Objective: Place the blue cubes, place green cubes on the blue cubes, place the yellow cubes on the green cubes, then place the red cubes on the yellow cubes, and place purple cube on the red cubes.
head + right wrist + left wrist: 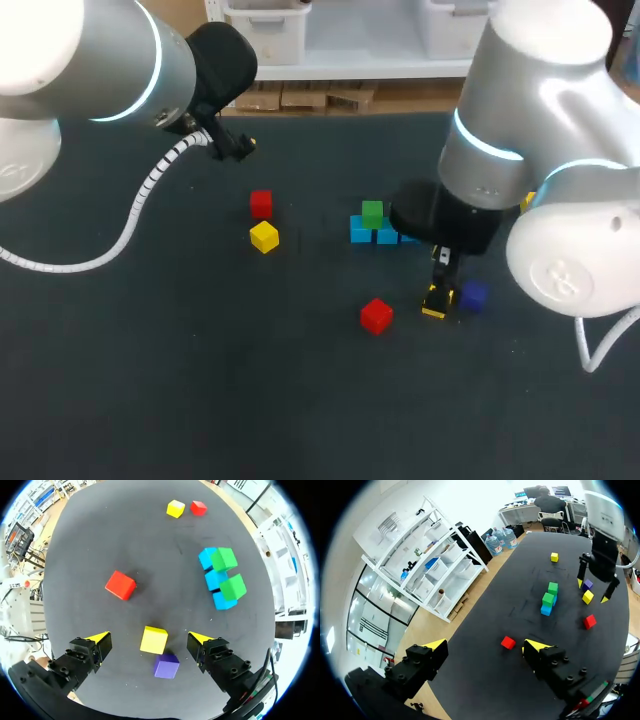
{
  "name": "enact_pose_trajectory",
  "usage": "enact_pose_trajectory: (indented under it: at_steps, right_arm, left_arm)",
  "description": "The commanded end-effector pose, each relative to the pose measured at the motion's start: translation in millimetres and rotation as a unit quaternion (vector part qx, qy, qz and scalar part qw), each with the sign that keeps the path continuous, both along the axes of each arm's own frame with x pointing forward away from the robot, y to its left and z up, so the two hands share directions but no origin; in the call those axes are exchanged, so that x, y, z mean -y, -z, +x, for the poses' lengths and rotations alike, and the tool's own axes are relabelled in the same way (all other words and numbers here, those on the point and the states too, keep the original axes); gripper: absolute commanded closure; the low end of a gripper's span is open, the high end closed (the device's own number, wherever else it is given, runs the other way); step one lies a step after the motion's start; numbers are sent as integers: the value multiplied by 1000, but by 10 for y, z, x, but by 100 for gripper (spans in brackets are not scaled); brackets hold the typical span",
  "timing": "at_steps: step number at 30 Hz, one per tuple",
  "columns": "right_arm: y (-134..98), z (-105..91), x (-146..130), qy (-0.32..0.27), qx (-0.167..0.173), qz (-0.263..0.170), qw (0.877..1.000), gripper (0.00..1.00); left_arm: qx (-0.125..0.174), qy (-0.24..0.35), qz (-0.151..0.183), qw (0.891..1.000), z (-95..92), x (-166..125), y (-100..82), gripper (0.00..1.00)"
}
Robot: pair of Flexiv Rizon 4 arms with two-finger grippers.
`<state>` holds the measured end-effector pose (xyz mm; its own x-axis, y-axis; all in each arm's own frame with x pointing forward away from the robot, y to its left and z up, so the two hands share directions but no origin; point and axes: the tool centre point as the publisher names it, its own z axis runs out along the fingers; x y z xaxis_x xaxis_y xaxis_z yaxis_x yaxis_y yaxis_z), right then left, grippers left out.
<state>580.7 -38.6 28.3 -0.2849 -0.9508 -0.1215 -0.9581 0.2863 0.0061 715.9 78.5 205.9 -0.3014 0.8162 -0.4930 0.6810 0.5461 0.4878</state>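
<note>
Three blue cubes (216, 579) lie in a row, with two green cubes (233, 586) on top; the head view shows one green cube (372, 212) on the blue row (362, 231). My right gripper (149, 637) hangs open over a yellow cube (153, 639), one finger on either side and not touching it. A purple cube (166, 665) sits right beside that yellow cube. One red cube (376, 315) lies near my right gripper (437, 298). Another red cube (261, 203) and yellow cube (264, 237) lie left of the row. My left gripper (485, 645) is open, high at the back left.
A further yellow cube (554, 557) lies on its own at the far right, mostly hidden by my right arm in the head view. The dark table (200, 400) has bare room across the front and left.
</note>
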Motion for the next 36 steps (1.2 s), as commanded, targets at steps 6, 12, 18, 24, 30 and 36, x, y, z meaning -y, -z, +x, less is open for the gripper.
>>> enact_pose_trajectory:
  at_steps: [6, 12, 18, 24, 30, 36]
  right_arm:
    - [198, 82, 65, 12, -27, 1, 1000, 14]
    - [288, 33, 64, 0, -46, -5, 999, 51]
    - [332, 19, 62, -7, -48, -13, 999, 60]
    - [127, 49, 102, -21, -34, -21, 999, 100]
    - [-345, 151, 159, -66, -16, -16, 998, 100]
    - [-821, 425, 51, -106, 31, 11, 994, 100]
  left_arm:
    - [0, 1, -1, 1000, 6, -3, 1, 0]
    - [0, 1, -1, 1000, 6, -3, 1, 0]
    - [0, 1, -1, 1000, 6, -3, 1, 0]
    - [0, 1, -1, 1000, 6, -3, 1, 0]
    - [0, 1, -1, 1000, 6, -3, 1, 0]
    - [0, 1, -1, 1000, 6, -3, 1, 0]
